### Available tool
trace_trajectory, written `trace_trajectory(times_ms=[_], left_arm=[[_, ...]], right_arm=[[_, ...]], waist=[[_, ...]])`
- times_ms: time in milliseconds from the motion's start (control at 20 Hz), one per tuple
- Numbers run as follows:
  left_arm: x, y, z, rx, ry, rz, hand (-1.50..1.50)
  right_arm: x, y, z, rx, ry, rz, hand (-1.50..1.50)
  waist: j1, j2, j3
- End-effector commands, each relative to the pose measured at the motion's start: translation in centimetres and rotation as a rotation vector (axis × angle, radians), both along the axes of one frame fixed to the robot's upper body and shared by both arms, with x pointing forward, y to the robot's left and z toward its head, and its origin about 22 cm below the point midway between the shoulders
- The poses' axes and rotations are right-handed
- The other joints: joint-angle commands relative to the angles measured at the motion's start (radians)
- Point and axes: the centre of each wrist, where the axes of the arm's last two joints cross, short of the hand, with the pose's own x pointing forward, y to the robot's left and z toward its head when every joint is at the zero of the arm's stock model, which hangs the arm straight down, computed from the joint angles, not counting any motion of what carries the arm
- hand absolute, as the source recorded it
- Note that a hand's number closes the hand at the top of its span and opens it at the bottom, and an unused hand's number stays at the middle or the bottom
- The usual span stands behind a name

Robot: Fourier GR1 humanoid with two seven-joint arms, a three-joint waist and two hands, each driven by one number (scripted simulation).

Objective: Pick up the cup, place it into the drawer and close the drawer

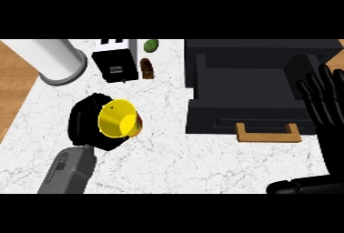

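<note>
Marble bench under me. Left hand curled round yellow cup, mouth tipped up toward view, well left of open black drawer. Cup looks light, rigid, smooth-walled, likely slippery; best hold round side wall, below rim. Wooden handle on drawer front. Right hand rests open at right edge.

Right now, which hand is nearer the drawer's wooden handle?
Right. The right hand stands open just right of the handle; the left hand is far to its left, curled round the yellow cup.
</note>
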Motion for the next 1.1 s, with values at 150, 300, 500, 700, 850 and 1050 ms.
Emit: trace_trajectory(times_ms=[150,300,500,700,850,1050], left_arm=[[0.1,-4.3,8.0,-0.034,-0.033,-0.070,1.50],[2.7,-5.2,10.8,-0.028,-0.060,-0.073,1.50],[3.7,-9.1,15.0,0.009,-0.071,-0.071,1.50],[3.9,-9.3,16.6,0.054,-0.069,-0.064,1.50],[6.4,-9.6,18.8,0.071,-0.064,-0.062,1.50],[6.0,-14.3,18.8,0.109,-0.078,-0.033,1.50]], right_arm=[[0.4,0.0,-0.5,-0.001,-0.001,0.011,-1.50],[0.3,0.3,0.4,-0.009,-0.014,0.006,-1.50],[1.4,-0.6,0.4,-0.016,0.008,-0.009,-1.50],[-0.7,1.1,-1.4,-0.014,-0.017,-0.023,-1.50],[0.3,0.0,0.0,-0.001,-0.006,-0.008,-1.50],[1.4,0.2,0.0,-0.005,-0.009,0.005,-1.50]], waist=[[-0.003,0.002,0.000],[-0.012,0.005,-0.001],[-0.014,0.006,-0.001],[-0.015,0.005,-0.001],[-0.018,0.007,-0.001],[-0.020,0.008,-0.001]])
